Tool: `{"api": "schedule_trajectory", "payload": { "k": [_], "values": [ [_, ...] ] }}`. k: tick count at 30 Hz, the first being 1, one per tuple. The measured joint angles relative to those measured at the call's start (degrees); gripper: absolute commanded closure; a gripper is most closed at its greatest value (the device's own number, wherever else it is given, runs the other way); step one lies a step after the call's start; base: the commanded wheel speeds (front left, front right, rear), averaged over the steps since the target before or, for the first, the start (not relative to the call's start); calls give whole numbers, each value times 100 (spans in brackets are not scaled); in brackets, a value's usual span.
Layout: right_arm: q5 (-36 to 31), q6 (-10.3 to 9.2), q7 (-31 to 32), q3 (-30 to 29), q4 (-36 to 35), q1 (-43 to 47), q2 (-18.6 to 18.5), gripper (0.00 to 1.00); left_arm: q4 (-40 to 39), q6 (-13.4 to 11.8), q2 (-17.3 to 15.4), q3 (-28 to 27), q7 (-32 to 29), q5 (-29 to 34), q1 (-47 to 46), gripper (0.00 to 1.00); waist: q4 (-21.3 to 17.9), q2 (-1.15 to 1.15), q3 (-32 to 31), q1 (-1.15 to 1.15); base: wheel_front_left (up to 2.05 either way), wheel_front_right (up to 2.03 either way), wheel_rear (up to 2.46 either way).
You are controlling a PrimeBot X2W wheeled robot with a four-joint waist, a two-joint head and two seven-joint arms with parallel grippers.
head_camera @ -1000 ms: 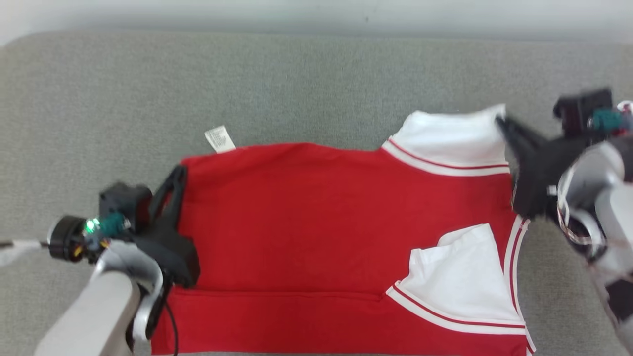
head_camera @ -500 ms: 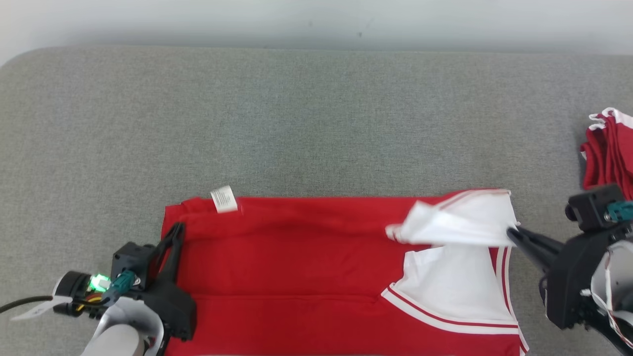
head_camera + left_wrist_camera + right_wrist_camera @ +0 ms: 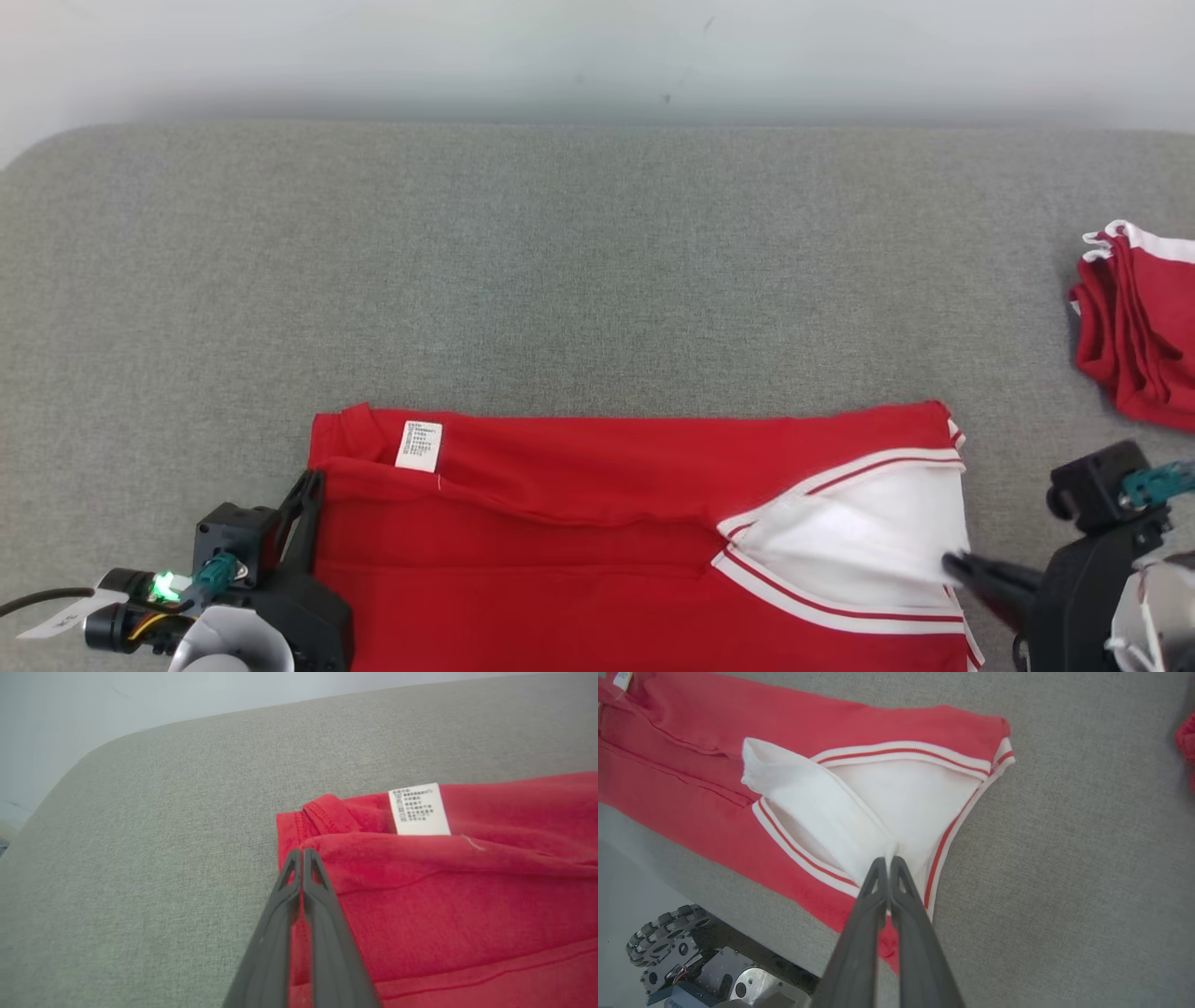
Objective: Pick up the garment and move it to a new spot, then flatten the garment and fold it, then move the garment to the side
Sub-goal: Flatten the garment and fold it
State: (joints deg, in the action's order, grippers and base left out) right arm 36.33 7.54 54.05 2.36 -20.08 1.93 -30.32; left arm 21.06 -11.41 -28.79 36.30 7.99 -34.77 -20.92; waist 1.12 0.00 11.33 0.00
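The garment (image 3: 579, 560) is red with white sleeves and striped trim, and lies on the grey padded surface (image 3: 560, 261) near its front edge. Its far part is doubled over toward me. A white label (image 3: 419, 445) shows at its far left corner. My left gripper (image 3: 308, 481) is shut on the folded red edge at the left end; the left wrist view shows the gripper (image 3: 301, 851) pinching cloth to the left of the label (image 3: 419, 808). My right gripper (image 3: 948, 563) is shut on the white sleeve (image 3: 822, 793) at the right end, fingertips (image 3: 888, 861) together.
A stack of folded red and white garments (image 3: 1134, 327) lies at the right edge of the surface. A pale wall (image 3: 597, 56) runs behind. Bare grey surface stretches beyond the garment. My wheeled base (image 3: 663, 938) shows below the front edge.
Both grippers have drawn the garment's far edge toward me, folding it over itself. My right arm has moved away, bringing the stack at the right into view.
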Motion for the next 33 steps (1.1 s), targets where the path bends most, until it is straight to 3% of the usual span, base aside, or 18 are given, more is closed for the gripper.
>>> {"api": "schedule_trajectory", "payload": {
  "k": [6,8,9,10,11,18,22,27,33],
  "values": [
    [36,1,287,-85,-109,237,176,100,22,-122,-1,-67,35,-67,119,100,-27,0,-74,0,0,0,0],
    [36,1,399,-88,-103,326,269,99,12,-192,3,-83,48,-71,129,82,-29,0,-93,0,0,0,0],
    [36,1,430,-103,-96,380,309,27,2,-223,14,-98,44,-93,159,55,-30,0,-101,0,0,0,0],
    [34,1,452,-140,-81,411,354,0,1,-242,22,-107,37,-123,218,14,-30,0,-107,0,0,0,0],
    [5,0,454,-169,-71,417,413,0,8,-288,29,-104,21,-122,264,0,-31,0,-113,0,0,0,0],
    [-5,0,254,-215,-124,422,636,0,-185,-603,101,-448,343,-404,639,0,-43,0,-211,0,0,0,0],
    [4,0,-70,-441,-113,443,937,0,-753,-598,147,-869,658,-457,977,0,-33,0,-323,0,0,0,0],
    [-183,0,-327,-962,-37,651,1541,0,-1859,-325,368,-1659,704,-146,1506,0,13,0,-491,0,0,0,0],
    [-686,0,-759,-1730,196,583,2559,0,-2682,427,943,-2530,705,191,2164,0,69,-1,-668,0,0,0,0]
  ]
}}
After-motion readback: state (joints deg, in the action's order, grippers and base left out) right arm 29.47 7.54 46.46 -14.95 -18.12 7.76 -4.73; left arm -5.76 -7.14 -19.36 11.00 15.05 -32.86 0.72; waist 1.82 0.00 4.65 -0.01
